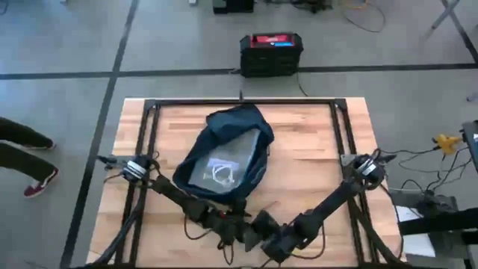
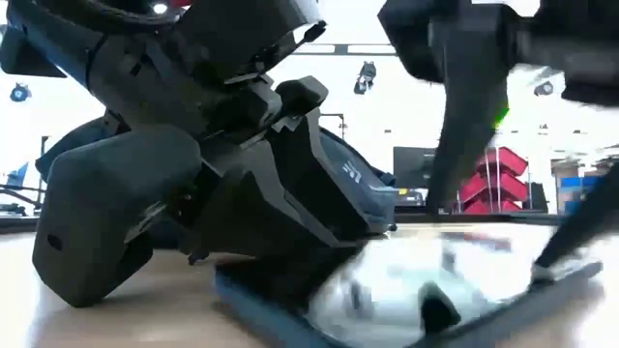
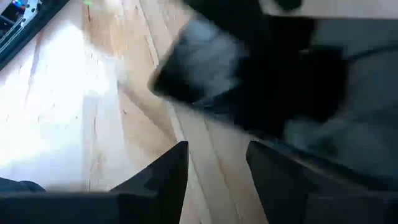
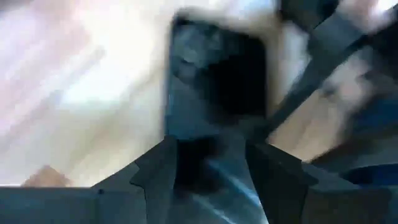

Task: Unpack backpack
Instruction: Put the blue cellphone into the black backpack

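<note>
The dark navy backpack (image 1: pixel 224 153) lies open in the middle of the wooden table, its pale lining and a clear pouch with a white mark showing inside. Both arms meet near the table's near edge. A flat dark item with a glossy face (image 2: pixel 435 290) lies there, just in front of the low camera. My right gripper (image 4: pixel 211 162) is part open around its edge. My left gripper (image 3: pixel 217 168) stands open beside it; only bare wood shows between its fingers. In the high view the arms hide the item. My right gripper has an edge of the flat dark item (image 4: pixel 208 177) between its two fingers, coming at it slanting down from the table's right. The item reaches away from the fingers, and its lower edge (image 2: pixel 271 304) rests on the table.
A black metal frame (image 1: pixel 239 101) runs around the table top. A black box with a red top (image 1: pixel 270 54) stands on the floor beyond the far edge. A person's legs (image 1: pixel 30 161) are at the left, and cables (image 1: pixel 441 142) lie at the right.
</note>
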You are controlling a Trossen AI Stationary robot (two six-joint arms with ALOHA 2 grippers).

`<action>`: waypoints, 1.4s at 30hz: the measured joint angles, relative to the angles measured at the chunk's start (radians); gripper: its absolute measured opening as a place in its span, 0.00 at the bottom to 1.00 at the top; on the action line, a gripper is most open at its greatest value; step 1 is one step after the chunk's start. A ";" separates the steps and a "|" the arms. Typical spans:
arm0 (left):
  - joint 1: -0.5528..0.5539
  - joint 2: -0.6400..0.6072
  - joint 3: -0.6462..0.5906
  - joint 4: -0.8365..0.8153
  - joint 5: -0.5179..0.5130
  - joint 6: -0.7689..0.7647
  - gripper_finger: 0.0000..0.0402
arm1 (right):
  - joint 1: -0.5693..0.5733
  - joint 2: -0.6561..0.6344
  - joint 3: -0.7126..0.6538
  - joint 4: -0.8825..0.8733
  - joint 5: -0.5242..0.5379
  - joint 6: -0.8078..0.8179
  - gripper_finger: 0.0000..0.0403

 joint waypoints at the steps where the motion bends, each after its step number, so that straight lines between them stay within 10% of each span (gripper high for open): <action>1: 0.000 0.000 0.000 0.001 0.000 0.002 0.39 | -0.001 0.006 -0.001 0.005 0.000 0.001 0.45; 20: 0.000 0.000 0.000 -0.002 0.005 -0.015 0.39 | 0.003 -0.011 -0.008 0.022 -0.137 0.080 0.45; 42: 0.003 0.008 -0.014 0.005 0.034 -0.072 0.39 | -0.019 -0.001 0.044 0.022 0.158 -0.117 0.45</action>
